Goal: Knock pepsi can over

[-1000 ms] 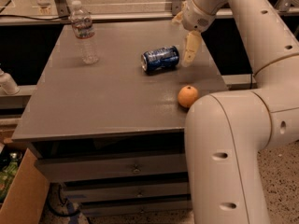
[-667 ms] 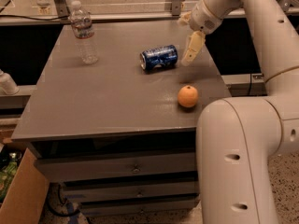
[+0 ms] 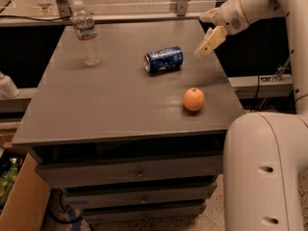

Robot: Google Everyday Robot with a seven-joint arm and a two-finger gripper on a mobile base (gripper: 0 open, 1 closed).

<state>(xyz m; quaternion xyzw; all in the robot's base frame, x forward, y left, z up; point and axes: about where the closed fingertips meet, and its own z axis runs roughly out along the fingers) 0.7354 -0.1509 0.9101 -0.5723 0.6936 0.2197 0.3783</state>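
The pepsi can (image 3: 164, 59), dark blue with pale markings, lies on its side near the middle of the grey table top (image 3: 115, 105), its silver top facing left. My gripper (image 3: 206, 44) hangs in the air at the table's right edge, to the right of the can and apart from it. Its pale fingers (image 3: 210, 38) point down and left. Nothing is held in it.
A clear plastic water bottle (image 3: 85, 33) with a white cap stands upright at the back left of the table. An orange (image 3: 193, 99) sits near the front right. My white arm body (image 3: 264, 172) fills the lower right. A cardboard box (image 3: 19, 201) stands on the floor at the lower left.
My gripper has moved right and up, away from the can. The can lay on its side before and lies the same now.
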